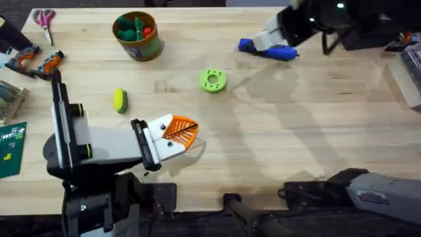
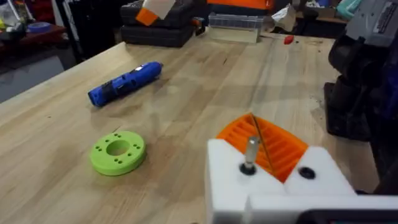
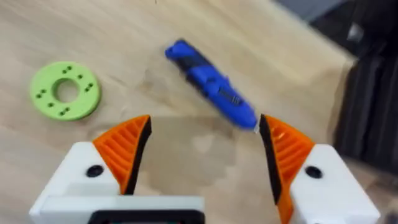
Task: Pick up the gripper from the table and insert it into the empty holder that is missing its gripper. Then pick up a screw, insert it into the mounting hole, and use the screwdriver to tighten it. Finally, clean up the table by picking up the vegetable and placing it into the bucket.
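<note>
Right tool (image 3: 202, 158) above screwdriver (image 3: 211, 84) (spread)

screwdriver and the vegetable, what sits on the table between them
The lime-green disc lies between the screwdriver and the vegetable, seen in the overhead view.

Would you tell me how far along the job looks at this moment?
Seemingly early on: a screw stands proud in a white mount at the left gripper's shut orange pads. In hand: the open right gripper hovers at the screwdriver, not gripping it. Left: tightening, then moving the vegetable, lying on the table, into the bucket.
</note>
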